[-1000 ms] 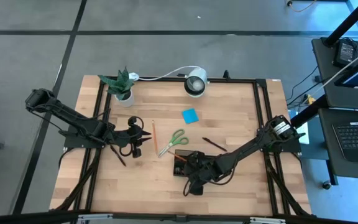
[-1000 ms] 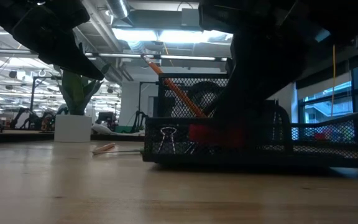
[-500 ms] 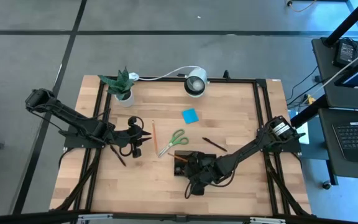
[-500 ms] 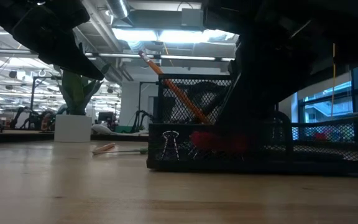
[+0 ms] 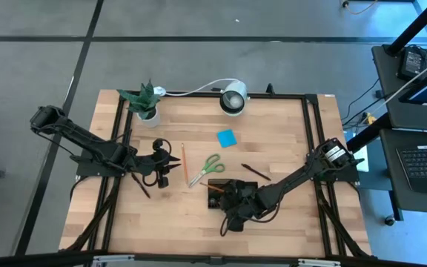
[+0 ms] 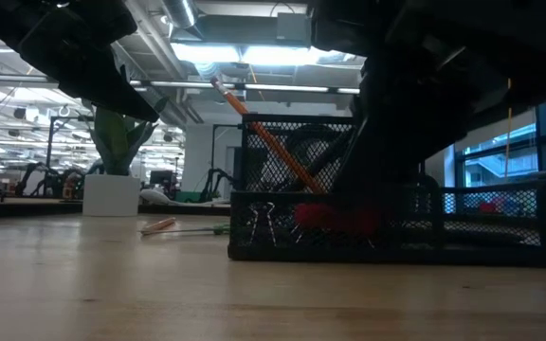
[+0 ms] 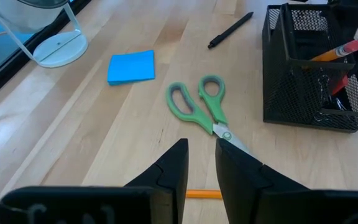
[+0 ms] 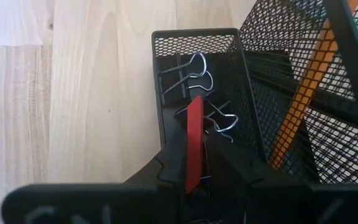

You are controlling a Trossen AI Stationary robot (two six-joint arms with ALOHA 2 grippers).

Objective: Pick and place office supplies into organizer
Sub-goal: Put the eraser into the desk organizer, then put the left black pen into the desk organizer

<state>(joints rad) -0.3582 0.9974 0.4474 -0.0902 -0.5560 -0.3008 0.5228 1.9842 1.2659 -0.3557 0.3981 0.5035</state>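
Observation:
The black mesh organizer [image 5: 216,188] stands near the table's front centre. An orange pencil [image 6: 269,138] leans in its tall part, and wire clips [image 8: 194,78] lie in its low compartment. My right gripper [image 8: 194,155] reaches down into that compartment, shut on a small red piece [image 6: 335,216]. Green-handled scissors [image 7: 201,109], a blue sticky pad [image 7: 131,66], a second orange pencil [image 5: 184,159] and a black pen [image 5: 256,171] lie flat on the wood. My left gripper [image 7: 202,155] hovers left of the scissors, its fingers a narrow gap apart with nothing between. My right gripper pinches the thin red piece's flat faces [image 8: 193,134] between its two fingers. They come slanting down from above into the low compartment. The piece stands on edge, its far end past the fingertips, among the clips. Whether it rests on the compartment's floor is hidden.
A potted green plant [image 5: 145,102] stands at the far left and a white round lamp [image 5: 233,99] at the far middle. Another dark pen [image 5: 142,186] lies near my left gripper. Bare wood lies along the near edge and the far right.
In the low view the organizer has slid a little toward the table's right edge, with the red piece and clips inside it. My right gripper has rolled slightly and stays shut on the red piece.

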